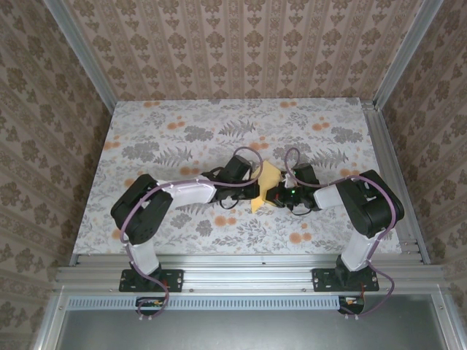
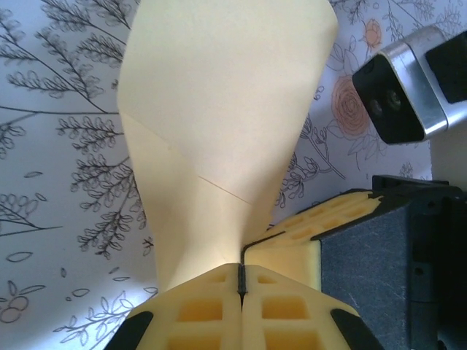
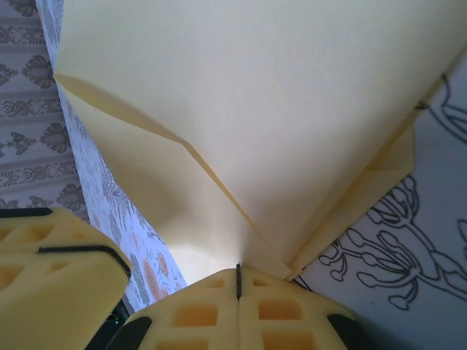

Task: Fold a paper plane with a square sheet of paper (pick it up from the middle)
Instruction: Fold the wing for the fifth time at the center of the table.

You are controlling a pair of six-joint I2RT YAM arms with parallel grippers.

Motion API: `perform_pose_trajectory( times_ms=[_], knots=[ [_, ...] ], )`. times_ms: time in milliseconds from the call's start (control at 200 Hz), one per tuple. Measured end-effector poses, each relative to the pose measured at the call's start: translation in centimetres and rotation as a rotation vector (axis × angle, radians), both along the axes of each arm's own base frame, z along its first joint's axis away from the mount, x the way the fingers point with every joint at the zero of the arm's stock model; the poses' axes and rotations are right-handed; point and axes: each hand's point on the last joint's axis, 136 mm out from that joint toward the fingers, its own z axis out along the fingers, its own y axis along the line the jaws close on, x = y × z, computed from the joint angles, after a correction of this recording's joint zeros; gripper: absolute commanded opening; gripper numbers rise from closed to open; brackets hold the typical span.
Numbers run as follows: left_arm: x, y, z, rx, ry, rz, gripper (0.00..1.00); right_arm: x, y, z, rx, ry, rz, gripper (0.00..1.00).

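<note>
1. Left gripper point(image 2: 241, 281): its two yellow foam-padded fingers are pressed flat together, with only a dark seam between them. The near end of the sheet of thin pale-yellow paper point(image 2: 219, 109) narrows into that seam, so we read this gripper as closed on the paper.
2. Right gripper point(image 3: 238, 281): it shows the same closed seam, and the layered paper point(image 3: 255, 95) funnels straight into it. We read it as also clamped on the sheet.
3. The two grips sit just beside each other. In the left wrist view the right gripper's pads point(image 2: 306, 233) stand right against the left fingers, so both hold neighbouring spots on one narrow end.
4. From that pinch the sheet fans outward and upward. It carries a slanting crease in the left wrist view and an overlapping flap edge in the right wrist view. It is no longer a flat square and not yet a slim dart.
5. From above, the paper point(image 1: 265, 186) stands tilted between the two wrists over the middle of the grey-and-orange floral-print tabletop point(image 1: 182, 131). We cannot tell whether its far edge touches the surface.
6. Judgement: we are mid-fold, with some creases made and a two-handed hold on the folded end.
7. Next move, as we see it:
   - One gripper anchors the pinch while the other releases and regrips further along, to bring a flap over or sharpen a crease.
   - The motion needs to be coordinated and gentle, since pulling the grips apart could tear the paper or skew the layers.
</note>
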Motion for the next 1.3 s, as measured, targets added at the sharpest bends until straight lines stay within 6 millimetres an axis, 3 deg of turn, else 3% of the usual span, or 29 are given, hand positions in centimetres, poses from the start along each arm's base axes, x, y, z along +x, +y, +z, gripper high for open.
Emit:
perform_pose_trajectory(
  times_ms=[85,230,425,620,855,1100,1300],
  knots=[
    [-0.3,0.0,-0.3,0.007,0.008,-0.007,0.00,0.0,0.0,0.0,0.000,0.000,0.000,0.00],
    [-0.8,1.0,-1.1,0.068,0.018,-0.004,0.16,0.0,0.0,0.0,0.000,0.000,0.000,0.00],
    [-0.8,2.5,-1.2,0.121,0.019,0.027,0.29,0.0,0.0,0.0,0.000,0.000,0.000,0.00],
    [-0.4,2.6,-1.4,0.120,0.021,0.033,0.31,0.0,0.0,0.0,0.000,0.000,0.000,0.00],
    [-0.4,2.5,-2.9,0.136,0.044,0.030,0.26,0.0,0.0,0.0,0.000,0.000,0.000,0.00],
    [0.4,1.4,-1.6,0.100,0.020,0.015,0.05,0.0,0.0,0.0,0.000,0.000,0.000,0.00],
    [0.4,1.1,-1.2,0.095,0.015,0.003,0.02,0.0,0.0,0.0,0.000,0.000,0.000,0.00]
  ],
)
